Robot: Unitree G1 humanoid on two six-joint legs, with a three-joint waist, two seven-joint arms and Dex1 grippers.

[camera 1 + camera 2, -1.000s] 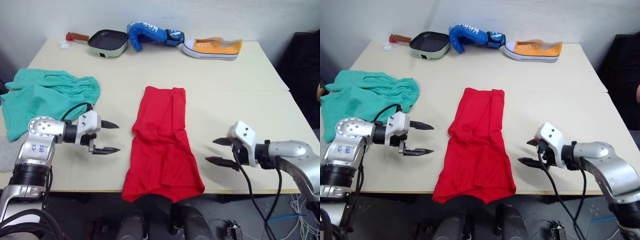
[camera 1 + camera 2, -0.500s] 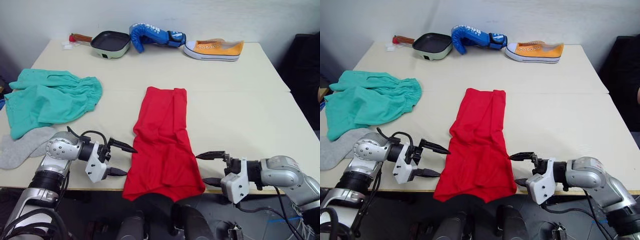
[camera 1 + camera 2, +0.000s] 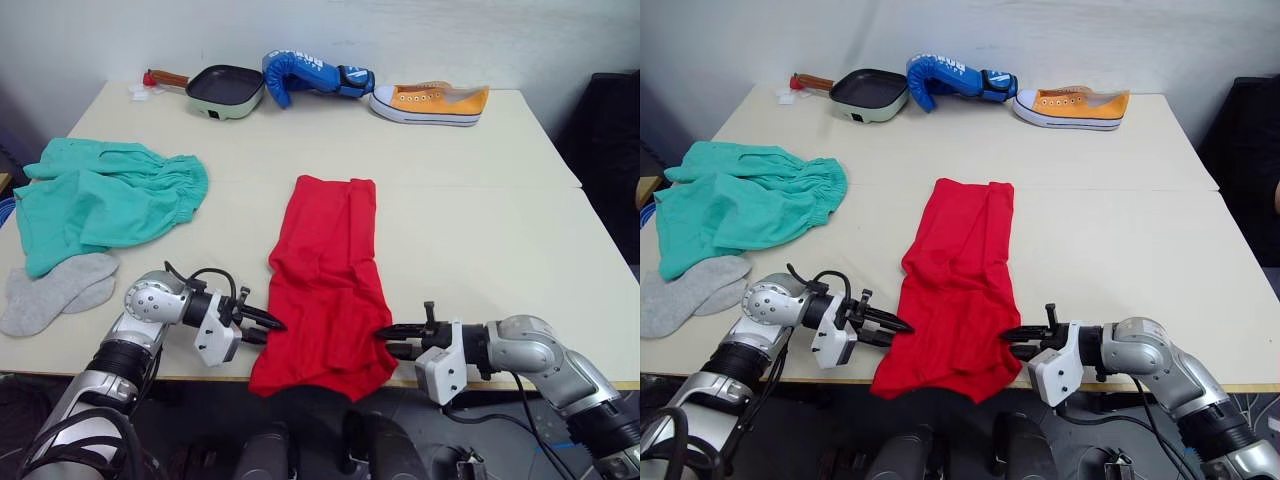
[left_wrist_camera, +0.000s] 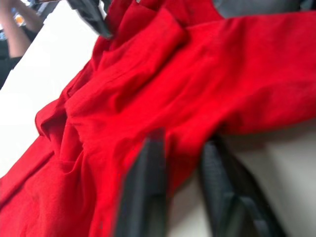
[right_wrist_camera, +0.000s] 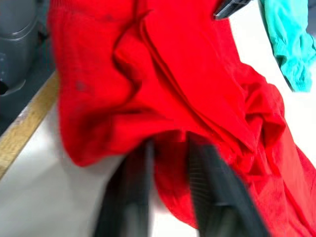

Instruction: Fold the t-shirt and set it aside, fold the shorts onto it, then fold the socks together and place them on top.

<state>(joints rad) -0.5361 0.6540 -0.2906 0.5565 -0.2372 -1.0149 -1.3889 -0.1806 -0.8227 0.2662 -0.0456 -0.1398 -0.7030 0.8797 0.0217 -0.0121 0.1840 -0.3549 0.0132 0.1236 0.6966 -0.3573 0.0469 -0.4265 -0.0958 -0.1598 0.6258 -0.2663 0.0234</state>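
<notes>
- The bright red cotton t-shirt (image 3: 328, 280), folded into a long strip, lies at centre frame, its lower end hanging over the near edge of the pale wooden table (image 3: 480, 210).
- The left gripper (image 3: 272, 327), fingers slightly parted, meets the shirt's lower-left edge.
- The right gripper (image 3: 384, 340), fingers slightly parted, meets its lower-right edge.
- Teal-green soft shorts (image 3: 100, 195) lie at upper left.
- Light grey knit socks (image 3: 55, 292) lie just below them.

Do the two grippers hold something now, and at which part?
Both grippers reach the t-shirt's near side edges, and are closing on the cloth between their fingers.
</notes>
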